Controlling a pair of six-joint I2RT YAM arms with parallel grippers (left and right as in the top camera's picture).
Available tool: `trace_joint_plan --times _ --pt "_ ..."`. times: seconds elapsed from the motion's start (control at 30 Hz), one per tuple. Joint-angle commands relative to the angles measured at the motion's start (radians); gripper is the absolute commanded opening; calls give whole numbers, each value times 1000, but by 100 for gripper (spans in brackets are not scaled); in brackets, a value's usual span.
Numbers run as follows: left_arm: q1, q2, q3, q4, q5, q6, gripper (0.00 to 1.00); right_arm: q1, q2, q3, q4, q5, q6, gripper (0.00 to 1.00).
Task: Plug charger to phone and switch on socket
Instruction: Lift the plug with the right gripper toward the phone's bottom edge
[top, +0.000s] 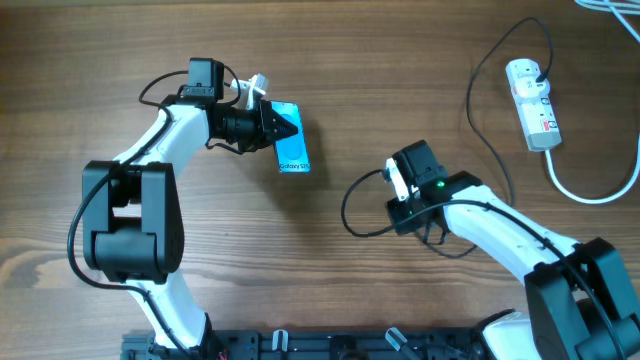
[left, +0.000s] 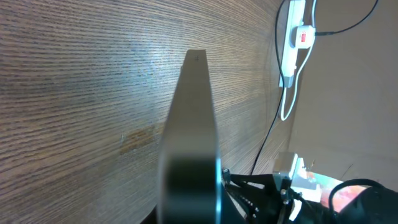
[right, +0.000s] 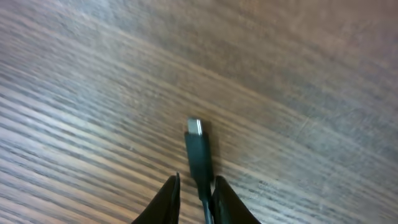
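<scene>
The phone (top: 293, 150), with a teal screen and white text, is held in my left gripper (top: 280, 126), which is shut on its upper end. In the left wrist view the phone (left: 190, 118) shows edge-on, silver, pointing away over the wood. My right gripper (top: 394, 184) is right of the phone and well apart from it. It is slightly open around the charger's dark connector (right: 197, 152), whose metal tip sticks out ahead of the fingers (right: 198, 194). The thin black charger cable (top: 473, 110) runs back to the white socket (top: 532, 105) at the far right, which also shows in the left wrist view (left: 292, 37).
The socket's thick white cord (top: 590, 195) curves along the right edge. My right wrist camera's black cable loops in the air left of the wrist. The arm bases stand at the front left and front right.
</scene>
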Motion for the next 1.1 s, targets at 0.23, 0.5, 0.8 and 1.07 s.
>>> trace_joint_plan --times 0.23,0.5,0.8,1.07 --pt "2 6 1 -3 24 24 4 -4 -11 -23 46 1 7 22" --pt "2 6 1 -3 24 24 4 -4 -8 -23 71 2 7 22" --pt "3 6 1 -3 24 24 4 -4 61 -23 50 -72 6 11" --pt "3 6 1 2 45 24 4 -4 59 -19 52 -134 8 4"
